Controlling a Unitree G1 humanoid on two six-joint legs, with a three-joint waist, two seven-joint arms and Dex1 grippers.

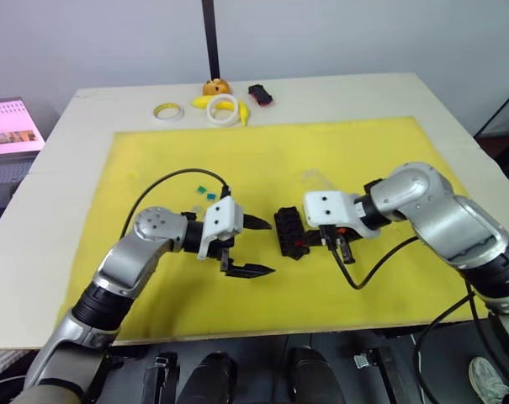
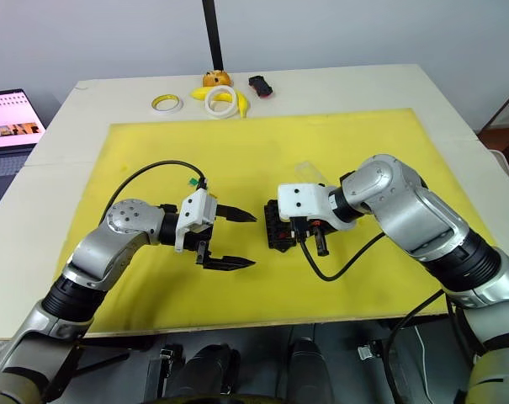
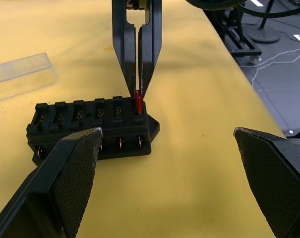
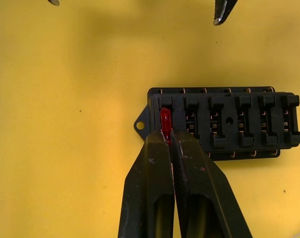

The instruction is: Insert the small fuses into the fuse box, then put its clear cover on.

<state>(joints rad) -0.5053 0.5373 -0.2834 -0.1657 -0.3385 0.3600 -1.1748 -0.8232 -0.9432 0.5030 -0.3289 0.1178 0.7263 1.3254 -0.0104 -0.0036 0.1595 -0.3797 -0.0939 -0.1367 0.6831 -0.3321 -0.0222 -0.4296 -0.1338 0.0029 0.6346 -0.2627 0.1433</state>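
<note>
The black fuse box (image 1: 288, 231) lies mid-mat between my two grippers. My right gripper (image 4: 165, 130) points down onto its near end, shut on a small red fuse (image 4: 165, 119). The red fuse's (image 3: 138, 100) lower end sits at the near end slot of the row. My left gripper (image 1: 271, 247) hovers just left of the box, open and holding nothing. The clear cover (image 1: 313, 179) lies on the mat just behind the box. A few teal fuses (image 1: 205, 194) lie behind the left gripper's wrist.
A yellow mat (image 1: 262, 151) covers most of the table. At the table's back edge are a yellow tape ring (image 1: 167, 111), a white ring (image 1: 223, 109), a banana, an orange object (image 1: 214, 86) and a black-and-red object (image 1: 260, 93). A screen (image 1: 10, 126) stands off to the left.
</note>
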